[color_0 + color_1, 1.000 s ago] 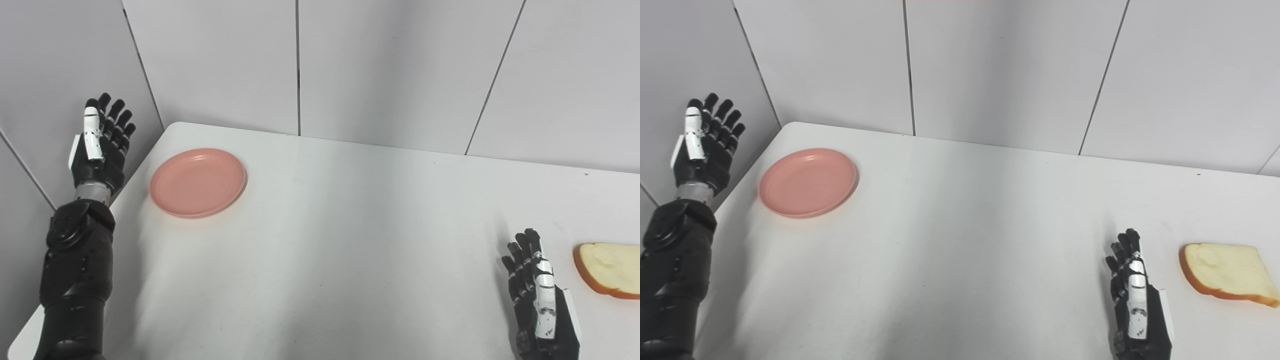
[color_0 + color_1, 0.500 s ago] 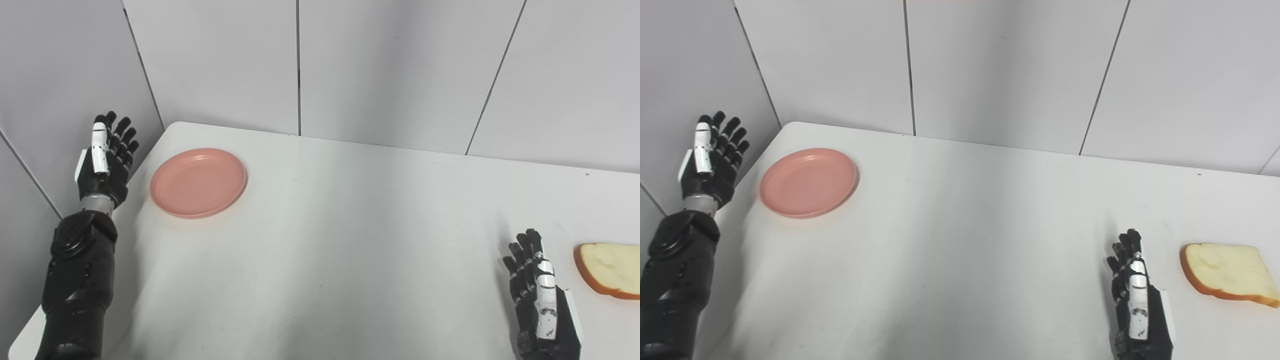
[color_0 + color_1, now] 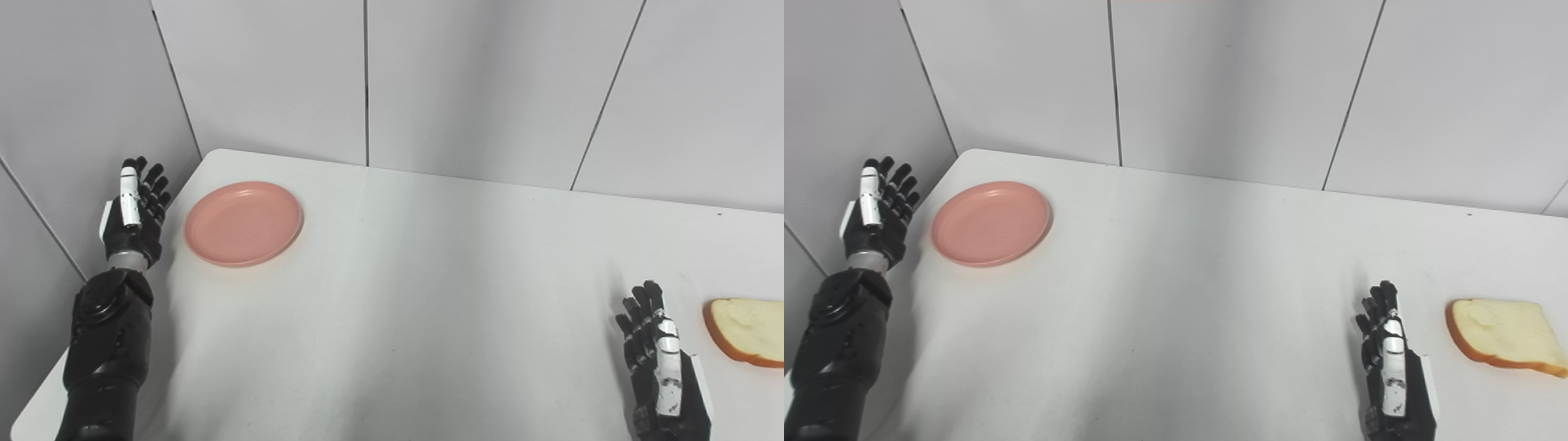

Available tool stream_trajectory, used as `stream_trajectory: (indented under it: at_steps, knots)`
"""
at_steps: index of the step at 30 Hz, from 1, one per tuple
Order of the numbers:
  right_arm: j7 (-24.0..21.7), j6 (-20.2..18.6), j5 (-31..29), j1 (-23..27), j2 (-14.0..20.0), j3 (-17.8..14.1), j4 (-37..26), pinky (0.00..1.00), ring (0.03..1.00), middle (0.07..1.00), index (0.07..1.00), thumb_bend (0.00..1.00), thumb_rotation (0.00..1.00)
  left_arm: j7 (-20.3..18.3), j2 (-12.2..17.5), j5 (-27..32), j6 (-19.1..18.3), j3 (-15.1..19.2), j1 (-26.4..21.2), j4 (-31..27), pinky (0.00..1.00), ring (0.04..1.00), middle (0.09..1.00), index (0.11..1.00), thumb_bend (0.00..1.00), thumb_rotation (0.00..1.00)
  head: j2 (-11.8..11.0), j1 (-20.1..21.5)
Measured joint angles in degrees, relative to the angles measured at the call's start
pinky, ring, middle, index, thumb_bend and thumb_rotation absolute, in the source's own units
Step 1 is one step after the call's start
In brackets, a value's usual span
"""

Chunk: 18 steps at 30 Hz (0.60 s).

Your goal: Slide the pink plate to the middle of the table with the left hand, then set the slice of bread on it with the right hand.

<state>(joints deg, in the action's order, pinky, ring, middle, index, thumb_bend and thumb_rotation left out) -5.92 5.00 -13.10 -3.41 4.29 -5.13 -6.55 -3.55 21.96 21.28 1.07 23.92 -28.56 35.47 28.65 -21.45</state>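
The pink plate [image 3: 243, 223] lies flat near the far left corner of the white table [image 3: 416, 294]. My left hand [image 3: 135, 211] hangs open at the table's left edge, just left of the plate and apart from it, fingers pointing up. A slice of bread [image 3: 1503, 335] with an orange crust lies near the right edge. My right hand [image 3: 1393, 367] rests open near the front edge, a little left of the bread and not touching it. Neither hand holds anything.
Grey wall panels [image 3: 478, 86] stand close behind the table and along its left side [image 3: 67, 110]. The left forearm [image 3: 107, 343] runs along the table's left edge. White tabletop stretches between the plate and the bread.
My left hand has come down and moved a little rightward toward the plate, staying open. The plate, the bread and the right hand have not moved.
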Motion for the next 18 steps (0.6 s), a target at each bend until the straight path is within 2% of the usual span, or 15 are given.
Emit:
stream_trajectory:
  at_steps: [10, 18]
  knots:
    - [-0.24, 0.01, -1.0, 0.01, 0.08, -0.18, 0.01, 1.0, 1.0, 1.0, 1.0, 0.32, 1.0, 0.11, -2.65, 0.55, 0.53, 0.19, 1.05, 0.71, 1.0, 0.975, 0.947, 0.951, 0.45, 1.0, 0.26, -0.09]
    - [-0.39, 0.01, -1.59, 0.01, 0.19, -0.19, 0.06, 1.0, 1.0, 1.0, 1.0, 0.32, 1.0, 0.16, -3.22, 2.43, 0.55, 1.73, 0.94, 0.88, 0.99, 0.962, 0.942, 0.953, 0.43, 1.0, 0.44, -0.09]
